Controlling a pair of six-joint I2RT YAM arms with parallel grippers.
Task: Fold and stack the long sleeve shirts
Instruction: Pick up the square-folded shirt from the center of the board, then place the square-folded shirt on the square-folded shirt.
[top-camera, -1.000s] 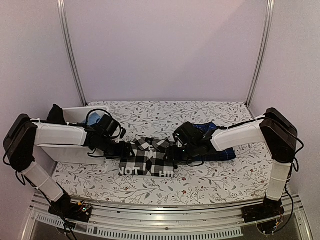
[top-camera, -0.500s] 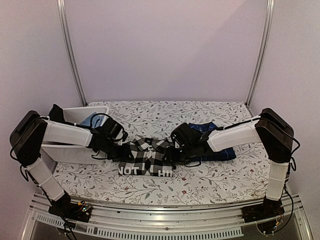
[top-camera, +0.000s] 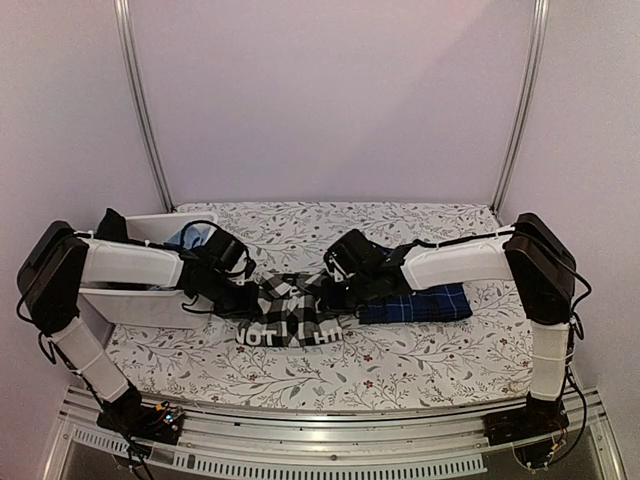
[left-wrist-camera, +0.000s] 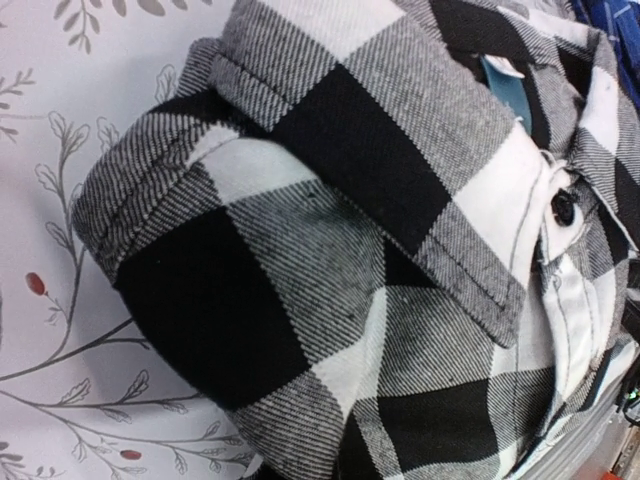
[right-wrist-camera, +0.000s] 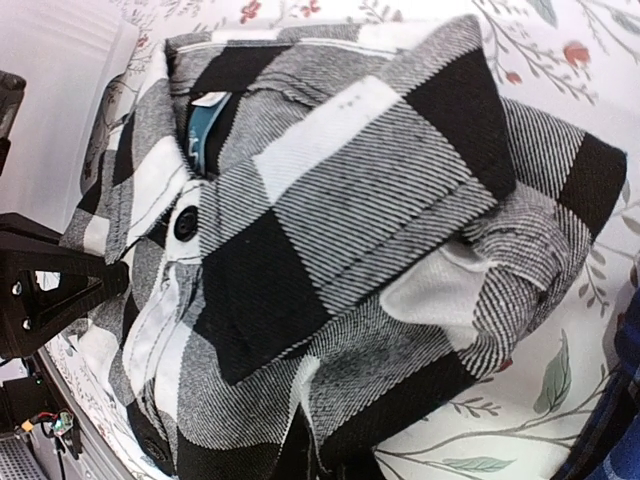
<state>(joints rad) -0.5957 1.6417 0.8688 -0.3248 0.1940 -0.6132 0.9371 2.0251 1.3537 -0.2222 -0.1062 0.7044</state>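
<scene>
white bin (top-camera: 140, 308): blue cloth (top-camera: 184, 240), maybe dark cloth (top-camera: 112, 225) | checked shirt (top-camera: 290, 318): outside

— What covers the table?
— A white tablecloth (top-camera: 330, 225) printed with grey leafy sprigs and small red berries; it runs from the back wall to the near edge.
— And on the left?
— A white bin (top-camera: 140, 300) sits on the cloth by the left wall. A dark lump (top-camera: 112, 225) pokes up at its far corner, and something light blue (top-camera: 185, 240) shows inside; I can't tell what either is.
— The surroundings?
— Pale lilac walls (top-camera: 330, 100), two slanted metal posts (top-camera: 140, 100) in the back corners, and a ribbed metal rail (top-camera: 330, 425) along the front.
</scene>
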